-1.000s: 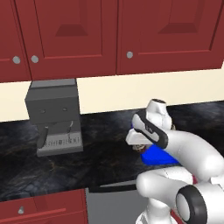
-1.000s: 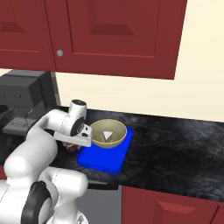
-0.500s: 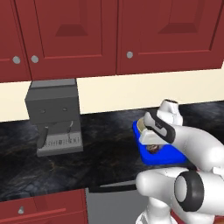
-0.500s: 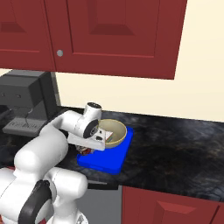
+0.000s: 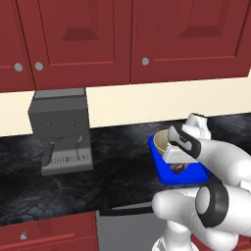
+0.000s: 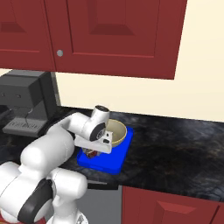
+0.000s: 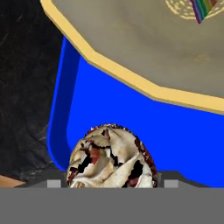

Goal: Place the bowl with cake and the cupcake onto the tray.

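Observation:
The blue tray (image 5: 190,175) (image 6: 110,162) (image 7: 131,109) lies on the dark counter. The tan bowl (image 5: 160,141) (image 6: 117,132) (image 7: 144,48) sits on the tray's far part, and its cake slice (image 7: 202,8) shows at the top right of the hand view. My gripper (image 5: 176,162) (image 6: 93,151) (image 7: 112,183) hangs low over the tray's near part, shut on the cupcake (image 5: 177,168) (image 6: 92,153) (image 7: 111,159). The cupcake is brown with pale frosting and is just in front of the bowl's rim. Whether its base touches the tray is hidden.
A grey coffee machine (image 5: 61,130) (image 6: 26,103) stands on the counter to the left of the tray. Red cabinets hang above. The black counter (image 5: 117,176) (image 6: 175,148) stretches to both sides, and its front edge lies just in front of the tray's near rim.
My gripper has carried the cupcake to the right, from beside the tray to over its near part, then sunk a little. The bowl and the tray have stayed in place.

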{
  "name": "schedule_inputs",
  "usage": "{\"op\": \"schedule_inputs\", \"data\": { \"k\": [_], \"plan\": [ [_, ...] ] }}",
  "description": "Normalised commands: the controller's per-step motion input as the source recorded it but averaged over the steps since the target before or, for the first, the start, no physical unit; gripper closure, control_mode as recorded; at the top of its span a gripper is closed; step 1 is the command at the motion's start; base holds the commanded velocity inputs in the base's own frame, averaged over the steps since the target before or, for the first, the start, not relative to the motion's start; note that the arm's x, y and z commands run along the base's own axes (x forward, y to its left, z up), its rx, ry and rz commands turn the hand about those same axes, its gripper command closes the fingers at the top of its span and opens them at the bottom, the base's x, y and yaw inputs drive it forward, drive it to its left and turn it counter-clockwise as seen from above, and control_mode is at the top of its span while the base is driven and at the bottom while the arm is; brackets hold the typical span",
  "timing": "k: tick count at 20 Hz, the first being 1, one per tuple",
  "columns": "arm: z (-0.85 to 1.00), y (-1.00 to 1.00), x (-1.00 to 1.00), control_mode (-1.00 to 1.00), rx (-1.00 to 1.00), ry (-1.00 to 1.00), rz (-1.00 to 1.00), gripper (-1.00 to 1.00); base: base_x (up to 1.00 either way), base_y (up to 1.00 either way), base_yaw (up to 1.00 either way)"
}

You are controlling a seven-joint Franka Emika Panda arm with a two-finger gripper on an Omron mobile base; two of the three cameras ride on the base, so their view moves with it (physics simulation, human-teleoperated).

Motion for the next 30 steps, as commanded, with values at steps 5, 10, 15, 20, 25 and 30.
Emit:
{"op": "schedule_inputs", "data": {
  "k": [5,10,15,20,25,30],
  "plan": [
    [-0.43,-0.01,0.02,-1.00,-0.01,0.00,0.00,1.00,0.00,0.00,0.00],
    [-0.16,0.00,0.03,-1.00,-0.01,0.00,0.00,1.00,0.00,0.00,0.00],
    [0.00,-0.05,0.11,-1.00,0.00,0.00,0.00,1.00,0.00,0.00,0.00],
    [0.00,-0.04,0.04,-1.00,0.00,0.00,0.00,1.00,0.00,0.00,0.00],
    [0.00,0.00,0.00,-1.00,0.00,0.00,0.00,1.00,0.00,0.00,0.00],
    [0.00,0.00,0.00,-1.00,0.00,0.00,0.00,-1.00,0.00,0.00,0.00]
  ]
}}
